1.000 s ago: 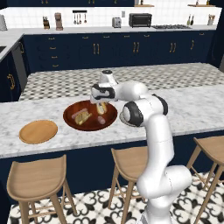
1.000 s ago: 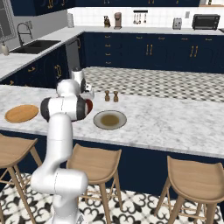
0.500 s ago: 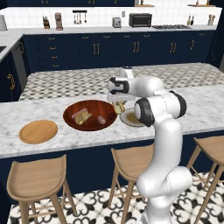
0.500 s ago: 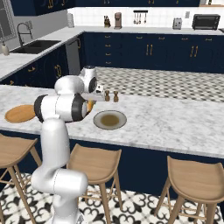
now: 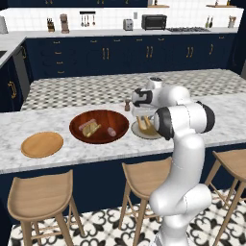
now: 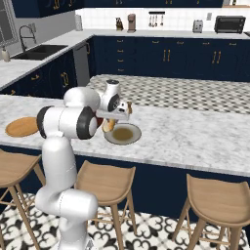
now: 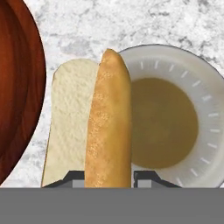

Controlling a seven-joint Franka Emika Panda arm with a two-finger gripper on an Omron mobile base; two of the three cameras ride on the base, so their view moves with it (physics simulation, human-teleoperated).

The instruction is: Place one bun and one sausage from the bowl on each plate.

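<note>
Arm swung rightward; oblong crusty bun [image 7: 107, 127] over grey-rimmed plate [image 7: 205, 113]

the white marble counter [image 5: 72, 153] carries three dishes in a row. the flat light-wood plate [image 5: 42, 144] lies at the left end, the dark red-brown bowl [image 5: 99, 126] near it in the middle, and the grey-rimmed plate [image 6: 122, 134] just beside the bowl. two small shakers [image 5: 127, 104] stand behind the grey-rimmed plate, near the counter's far edge.
</note>
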